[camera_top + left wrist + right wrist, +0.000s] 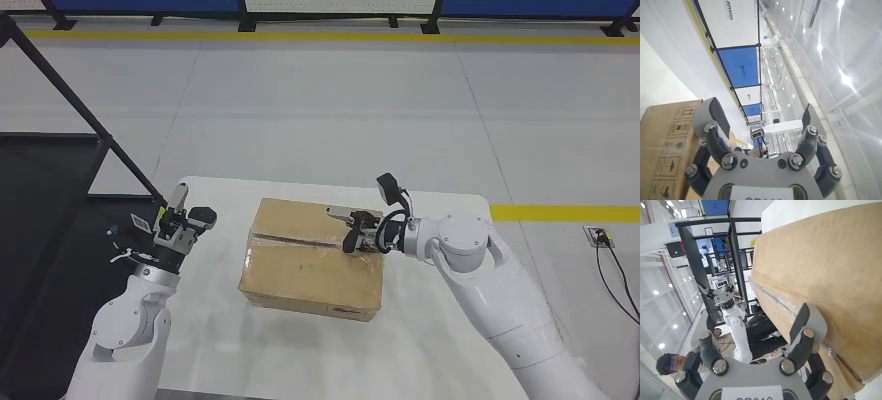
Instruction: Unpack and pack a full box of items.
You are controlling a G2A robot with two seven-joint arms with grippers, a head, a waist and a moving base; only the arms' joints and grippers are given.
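Cardboard box [312, 262] sits mid-tabletop [440, 330], flaps shut, clear tape seam [300, 242] along its top. R gripper [352, 228] is over the box top, at the seam end nearest the tabletop's right edge. I read its jaws as spread, nothing held. One pad [799, 319] is right at the seam; contact, can't tell. L gripper [182, 225] is by the tabletop's left edge, apart from the box, jaws spread, empty.

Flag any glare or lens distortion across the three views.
Left wrist view: the ceiling lights flare into long streaks. Right wrist view: the tape on the box glints, and the box edges curve. Top view: even light, no glare.
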